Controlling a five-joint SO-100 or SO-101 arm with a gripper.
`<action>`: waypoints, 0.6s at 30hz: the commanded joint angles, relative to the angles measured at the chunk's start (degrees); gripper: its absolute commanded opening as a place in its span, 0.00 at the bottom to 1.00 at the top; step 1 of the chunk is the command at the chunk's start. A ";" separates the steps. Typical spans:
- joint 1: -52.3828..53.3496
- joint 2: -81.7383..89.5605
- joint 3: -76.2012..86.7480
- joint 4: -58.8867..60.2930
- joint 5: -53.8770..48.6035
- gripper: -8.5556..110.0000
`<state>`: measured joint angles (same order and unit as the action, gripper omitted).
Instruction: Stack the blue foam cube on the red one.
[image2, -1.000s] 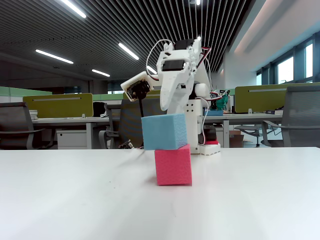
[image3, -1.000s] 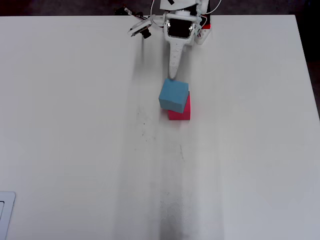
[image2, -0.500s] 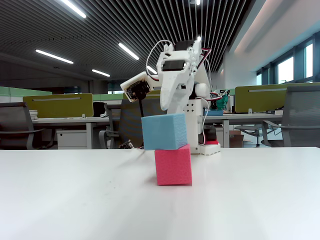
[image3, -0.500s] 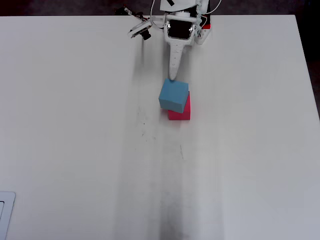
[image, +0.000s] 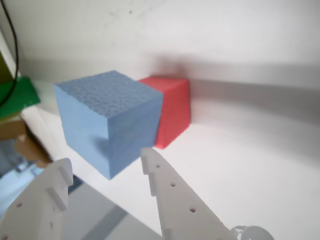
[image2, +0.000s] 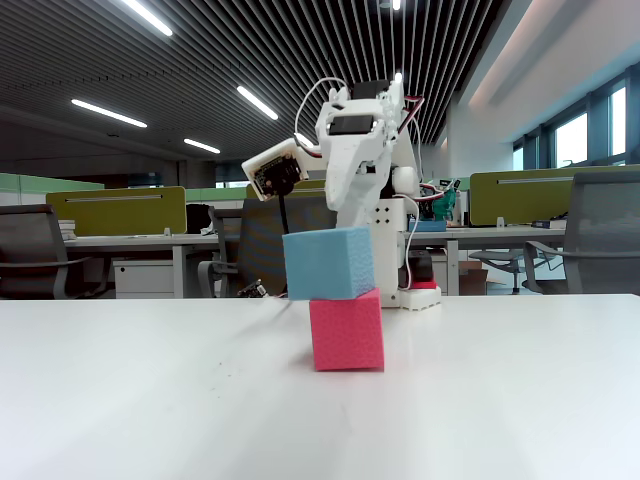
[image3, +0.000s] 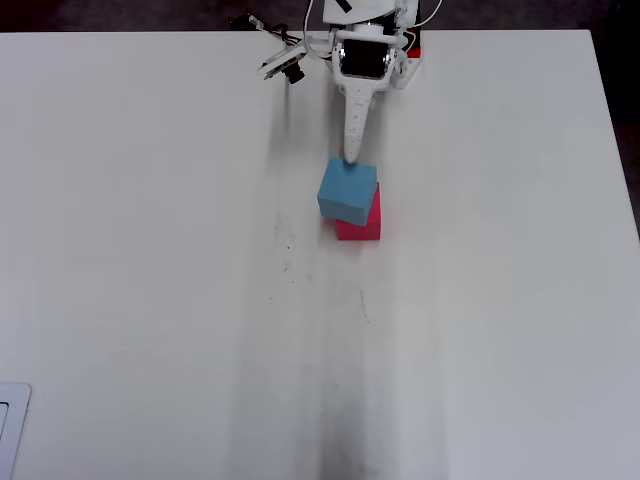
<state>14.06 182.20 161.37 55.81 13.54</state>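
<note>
The blue foam cube (image2: 328, 263) rests on top of the red foam cube (image2: 346, 330), shifted a little to the left and turned slightly. In the overhead view the blue cube (image3: 347, 192) covers most of the red cube (image3: 366, 225). In the wrist view the blue cube (image: 107, 117) is close in front of my gripper (image: 106, 162), with the red cube (image: 172, 107) beside and behind it. The white fingers (image: 165, 185) stand apart and hold nothing. From above, my gripper (image3: 350, 155) ends at the blue cube's far edge.
The arm (image2: 350, 170) and its base (image3: 370, 55) stand at the table's far edge, behind the stack. The white table (image3: 150, 250) spreads wide around the cubes. Office desks and chairs fill the background in the fixed view.
</note>
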 joint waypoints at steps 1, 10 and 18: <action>-0.35 0.26 -1.05 -0.70 0.35 0.22; 1.76 0.26 0.62 -1.32 0.35 0.24; 1.76 0.26 0.53 -2.55 0.44 0.25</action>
<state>15.56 182.11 162.42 53.70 13.54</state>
